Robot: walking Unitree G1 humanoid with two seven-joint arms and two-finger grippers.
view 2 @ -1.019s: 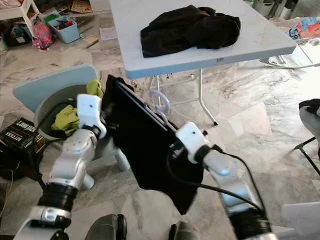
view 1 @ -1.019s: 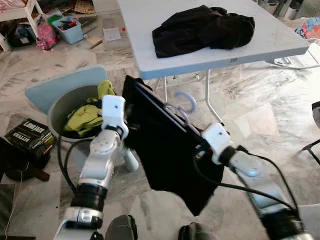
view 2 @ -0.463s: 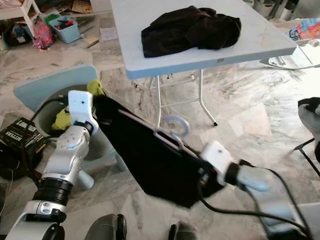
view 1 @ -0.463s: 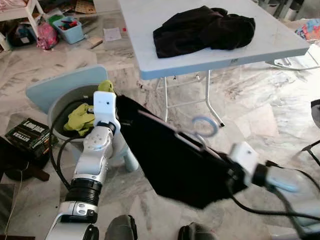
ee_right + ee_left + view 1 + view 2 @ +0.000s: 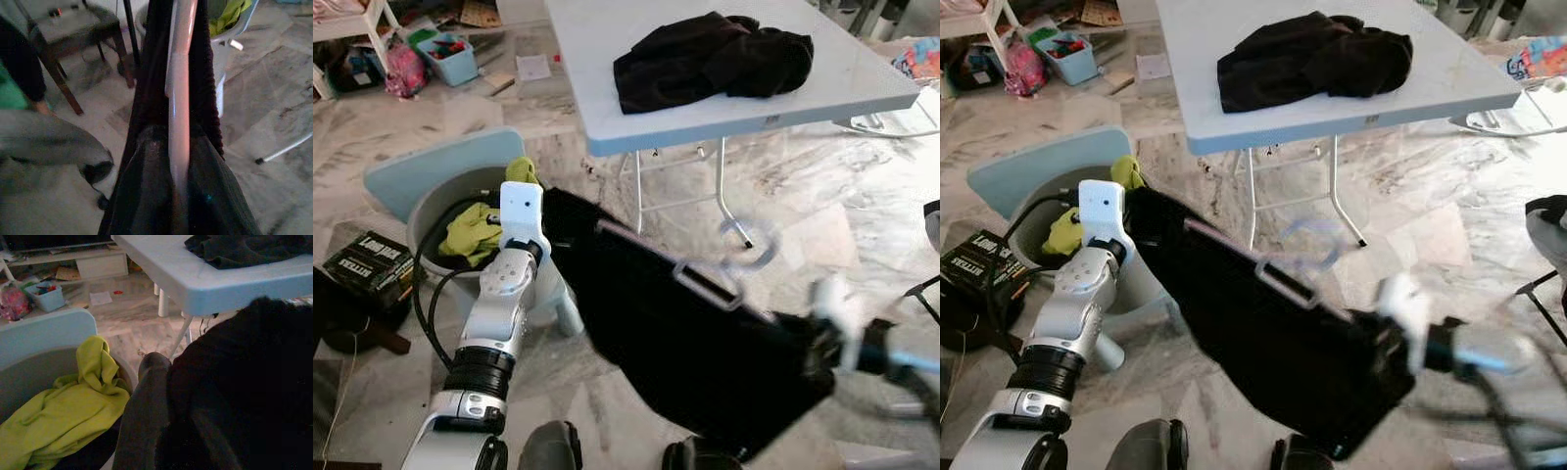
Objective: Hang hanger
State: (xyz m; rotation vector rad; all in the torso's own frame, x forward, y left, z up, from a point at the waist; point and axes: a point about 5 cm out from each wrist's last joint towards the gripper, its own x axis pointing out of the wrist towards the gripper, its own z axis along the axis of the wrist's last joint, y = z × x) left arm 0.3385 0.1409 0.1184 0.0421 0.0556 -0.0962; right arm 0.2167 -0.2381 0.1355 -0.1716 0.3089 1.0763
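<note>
Since the frame before, my right gripper (image 5: 822, 338) has swung further right and nearer, very blurred, and the hanger (image 5: 705, 279) with its black garment (image 5: 695, 343) now lies flatter and stretched wider between my two arms. My left gripper (image 5: 546, 227) has stayed by the basket (image 5: 431, 201).

From my head, the hanger runs from my left gripper at the left to my right gripper at the right, its pale hook (image 5: 749, 245) blurred above the floor, in front of the table (image 5: 734, 108) legs. On the table far from me lies a dark cloth (image 5: 710, 54). A green cloth (image 5: 475, 230) sits in the basket.

From my left wrist, one black finger (image 5: 144, 416) presses on the garment; my fingers seem clenched on it, beside the green cloth.

From my right wrist, my fingers grasp the garment with the pale hanger bar (image 5: 180, 98) between them. A dark chair (image 5: 73, 34) stands on the floor beyond.
</note>
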